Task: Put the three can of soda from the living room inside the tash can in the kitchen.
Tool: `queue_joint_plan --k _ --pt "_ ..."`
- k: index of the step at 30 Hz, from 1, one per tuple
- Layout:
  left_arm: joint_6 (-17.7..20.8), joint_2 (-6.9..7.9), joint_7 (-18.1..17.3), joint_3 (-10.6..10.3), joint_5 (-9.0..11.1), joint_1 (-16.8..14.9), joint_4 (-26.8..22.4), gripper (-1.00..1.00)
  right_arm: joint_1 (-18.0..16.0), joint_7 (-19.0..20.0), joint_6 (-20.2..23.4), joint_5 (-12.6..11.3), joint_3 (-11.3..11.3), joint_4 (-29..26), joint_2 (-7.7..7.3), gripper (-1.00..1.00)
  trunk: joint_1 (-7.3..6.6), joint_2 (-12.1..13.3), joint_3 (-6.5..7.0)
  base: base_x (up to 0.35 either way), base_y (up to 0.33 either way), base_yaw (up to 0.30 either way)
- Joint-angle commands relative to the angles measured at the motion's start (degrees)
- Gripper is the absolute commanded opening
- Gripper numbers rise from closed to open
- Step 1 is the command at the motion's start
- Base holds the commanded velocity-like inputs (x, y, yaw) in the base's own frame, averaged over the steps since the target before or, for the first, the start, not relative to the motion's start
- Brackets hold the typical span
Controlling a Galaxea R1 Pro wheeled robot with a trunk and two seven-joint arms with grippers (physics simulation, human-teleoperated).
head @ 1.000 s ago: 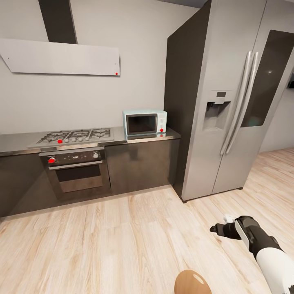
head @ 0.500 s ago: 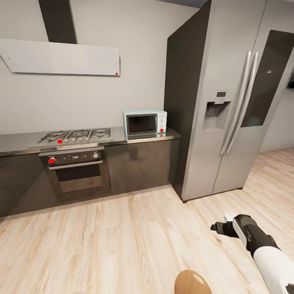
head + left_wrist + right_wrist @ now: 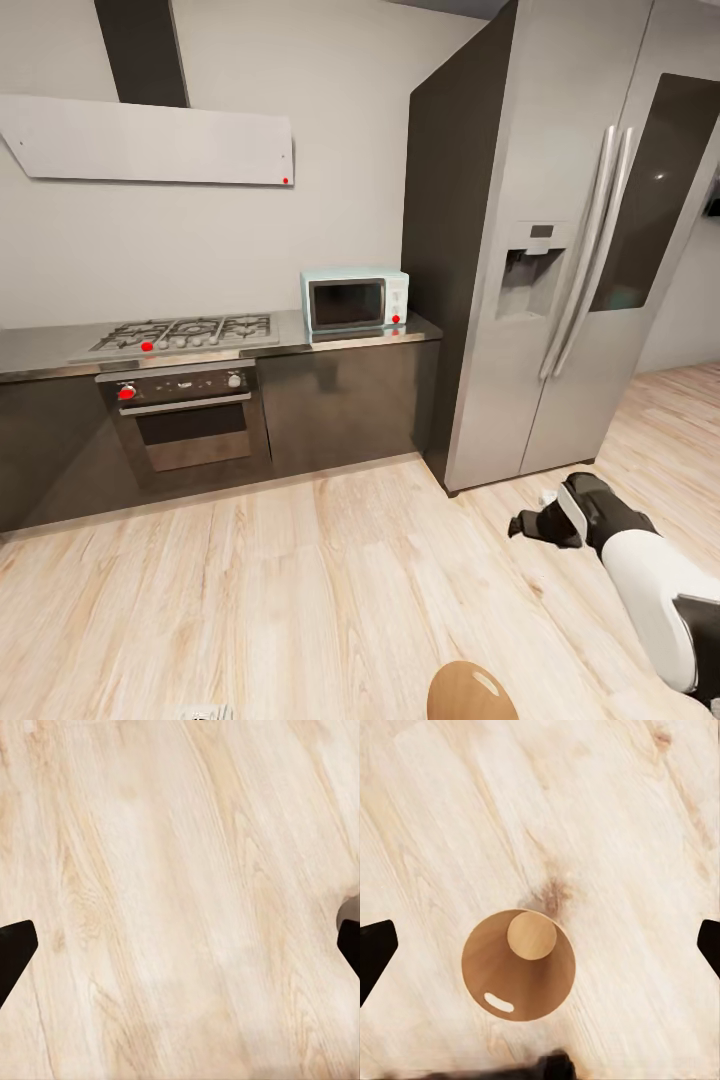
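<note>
I am in the kitchen, with the tash can (image 3: 470,692) at the bottom edge of the head view showing its brown inside. The right wrist view looks straight down into the tash can (image 3: 491,971); its brown-copper inside holds nothing, and one oval handle hole shows near the rim. My right gripper (image 3: 522,526) hangs open over the floor near the fridge, right of the bin. Its dark fingertips (image 3: 375,952) stand far apart at the picture's edges. My left gripper (image 3: 180,952) is open over bare wood floor. The cans of soda are out of view.
A tall steel fridge (image 3: 560,280) stands at the right. Dark cabinets along the back wall carry a gas hob (image 3: 180,332), an oven (image 3: 190,425) and a mint-green microwave (image 3: 355,300). Pale wood floor (image 3: 300,580) spreads between them and me.
My right arm has lifted and drawn its gripper a little toward the fridge. The bin and the kitchen have not moved.
</note>
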Motion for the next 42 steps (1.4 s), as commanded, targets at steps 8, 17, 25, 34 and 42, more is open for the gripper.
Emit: queue_joint_plan --k 8,17,25,34,42 --pt "1.40 -0.03 -0.10 0.00 -0.11 -0.30 -0.54 1.00 -1.75 -0.65 -0.26 3.48 -0.14 5.46 -0.12 1.00 1.32 -2.41 -1.08 0.000 0.000 0.000" --pt "2.15 -0.05 -0.06 0.00 -0.32 -0.75 -0.21 1.00 -2.00 -0.60 -1.50 3.71 0.03 6.94 0.22 1.00 3.29 -6.02 -2.69 0.000 0.000 0.000" --pt "2.20 -0.05 0.03 0.00 -0.50 -0.80 -0.04 1.00 -1.81 0.22 -5.67 3.66 -0.40 7.00 -0.17 1.00 5.05 -9.23 -4.13 0.000 0.000 0.000" --pt "2.20 -0.05 0.04 0.00 -0.51 -0.78 -0.02 1.00 -1.70 0.44 -6.55 3.78 -0.46 7.36 -0.42 1.00 7.03 -12.84 -5.75 0.000 0.000 0.000" --pt "2.20 -0.05 0.05 -0.02 -0.52 -0.78 0.00 1.00 -1.59 0.47 -6.72 3.85 -0.51 7.71 -0.61 1.00 8.79 -16.04 -7.18 0.000 0.000 0.000"
